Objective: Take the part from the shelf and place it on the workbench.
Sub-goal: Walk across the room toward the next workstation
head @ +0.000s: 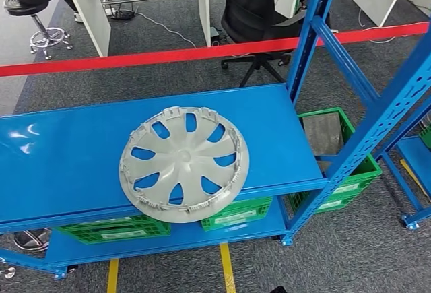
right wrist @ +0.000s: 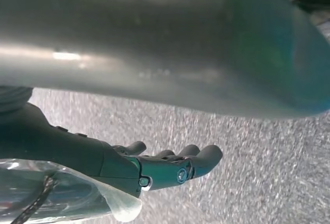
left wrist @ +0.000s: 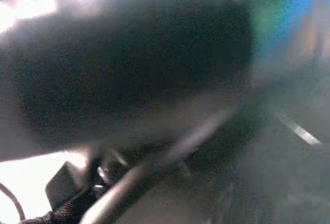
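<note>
The part is a grey plastic wheel cover point(head: 184, 164) with several spoke openings. It lies flat on the blue shelf board point(head: 66, 165), right of the middle, and its near rim juts slightly over the front edge. In the right wrist view my right hand point(right wrist: 155, 167) hangs over grey carpet with its fingers stretched out and apart, holding nothing. The left wrist view is dark and blurred, so I cannot tell how my left hand's fingers stand.
Green crates point(head: 236, 213) sit on the lower shelf board, and another green crate point(head: 351, 172) sits at the right end. Blue uprights point(head: 310, 30) rise at the shelf's right. Behind it run a red barrier tape point(head: 152, 57) and an office chair point(head: 259, 17).
</note>
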Controlling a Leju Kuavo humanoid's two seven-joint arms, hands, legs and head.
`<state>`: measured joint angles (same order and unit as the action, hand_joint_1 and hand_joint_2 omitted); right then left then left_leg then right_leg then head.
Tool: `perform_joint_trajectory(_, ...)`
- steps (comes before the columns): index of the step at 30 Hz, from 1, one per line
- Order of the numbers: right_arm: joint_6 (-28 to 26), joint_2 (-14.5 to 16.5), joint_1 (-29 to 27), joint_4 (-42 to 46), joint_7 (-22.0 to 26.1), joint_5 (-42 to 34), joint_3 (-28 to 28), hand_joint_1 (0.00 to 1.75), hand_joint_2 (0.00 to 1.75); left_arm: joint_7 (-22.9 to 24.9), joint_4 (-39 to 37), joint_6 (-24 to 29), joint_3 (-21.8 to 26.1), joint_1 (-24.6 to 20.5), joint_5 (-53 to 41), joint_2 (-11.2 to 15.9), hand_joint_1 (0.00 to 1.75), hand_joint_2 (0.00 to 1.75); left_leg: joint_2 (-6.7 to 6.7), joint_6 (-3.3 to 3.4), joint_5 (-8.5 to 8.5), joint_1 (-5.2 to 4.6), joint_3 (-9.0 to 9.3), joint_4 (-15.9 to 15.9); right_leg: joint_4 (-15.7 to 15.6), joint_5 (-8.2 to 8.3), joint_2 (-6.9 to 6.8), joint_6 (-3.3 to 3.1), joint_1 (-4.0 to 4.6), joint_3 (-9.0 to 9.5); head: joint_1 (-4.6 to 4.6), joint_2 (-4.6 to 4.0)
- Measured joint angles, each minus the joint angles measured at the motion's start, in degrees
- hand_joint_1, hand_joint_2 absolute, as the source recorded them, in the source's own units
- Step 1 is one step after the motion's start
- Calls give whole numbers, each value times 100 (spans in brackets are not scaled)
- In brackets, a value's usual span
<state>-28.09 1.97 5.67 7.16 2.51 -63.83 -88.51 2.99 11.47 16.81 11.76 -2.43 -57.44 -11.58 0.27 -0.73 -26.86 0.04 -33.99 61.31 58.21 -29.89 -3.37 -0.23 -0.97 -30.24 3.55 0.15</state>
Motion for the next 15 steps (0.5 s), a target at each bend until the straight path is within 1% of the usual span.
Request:
perform_joint_trajectory(1,36,2,9,0,-8,-44,24,0,0,3,0,-5,2,-1,1,-1,0,175,27,20,58,-10,118,-237,10,-13,-8,12,15,0,3,0)
perform_joint_trajectory(2,61,3,12,0,-19,-75,46,0,44,8,0,-11,5,-3,1,-2,0,175,46,18,54,-18,166,-340,16,-22,-9,13,27,-5,6,0)
perform_joint_trajectory(4,84,4,11,0,-37,-107,75,0,131,16,1,-20,11,0,4,-7,0,175,47,-9,55,-23,171,-371,14,-28,-7,10,37,-6,11,0)
perform_joint_trajectory(5,89,4,10,1,-44,-104,88,0,175,22,1,-33,18,3,14,-9,0,175,47,-11,46,-27,171,-368,-2,-21,-3,11,30,2,11,0)
perform_joint_trajectory(7,125,4,0,3,-67,-23,173,0,175,31,1,-117,36,3,84,-5,0,175,48,13,37,-32,173,-367,-37,-10,-2,34,25,17,11,0)
perform_joint_trajectory(11,297,4,-78,36,-117,373,632,0,0,35,1,-313,48,10,413,30,0,0,49,52,25,-34,180,-366,-75,3,-1,65,24,40,11,0)
perform_joint_trajectory(15,483,4,-173,103,-131,811,1162,0,0,34,11,-423,48,68,794,83,0,0,50,61,21,-37,180,-362,-83,8,0,78,22,47,10,0)
